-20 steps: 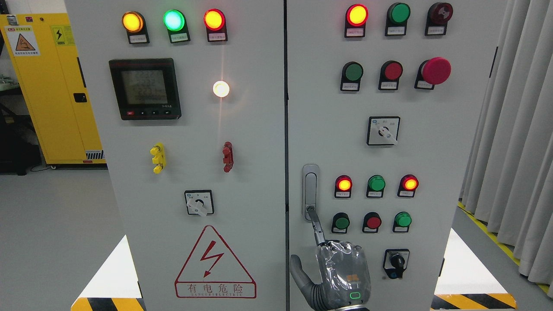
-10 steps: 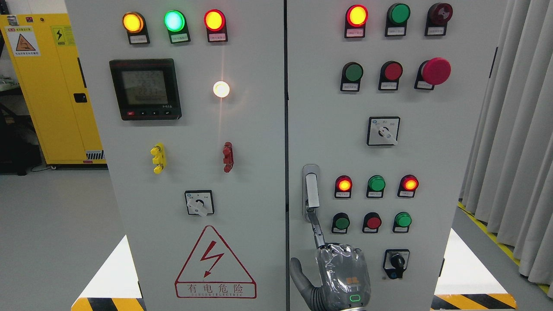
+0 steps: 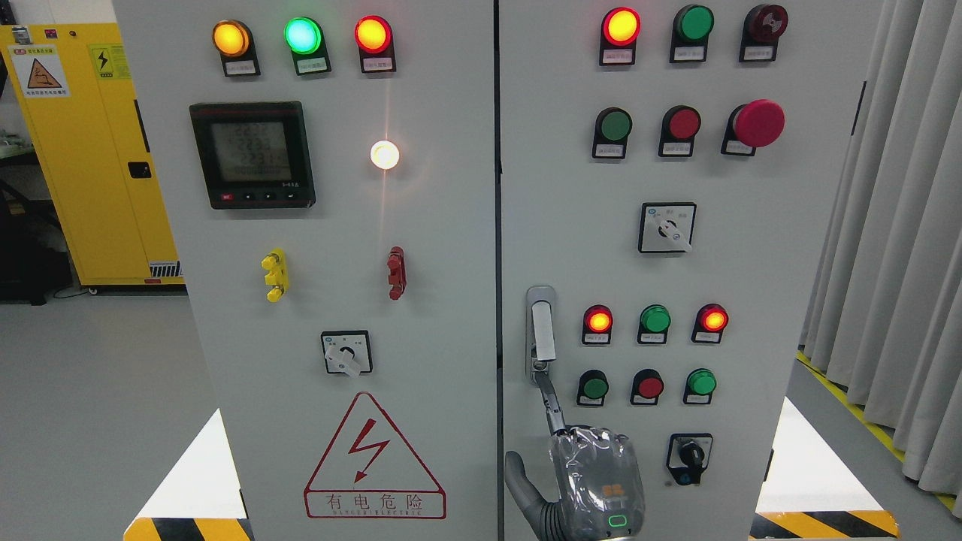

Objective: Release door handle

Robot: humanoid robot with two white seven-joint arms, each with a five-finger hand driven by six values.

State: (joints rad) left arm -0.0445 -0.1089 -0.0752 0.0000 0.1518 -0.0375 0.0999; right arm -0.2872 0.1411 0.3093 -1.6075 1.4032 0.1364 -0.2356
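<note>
Silver metal door handle on the right cabinet door now stands popped out of its recess, lower end swung clear; a second ago it lay flush. Your right hand, wrapped in clear plastic, comes up from the bottom edge right of centre: one extended finger touches the latch button just under the handle, the other fingers curled in, grasping nothing. Judgement: the latch has released; withdraw the finger next.

A grey cabinet and yellow cabinet stand on the grey floor.
</note>
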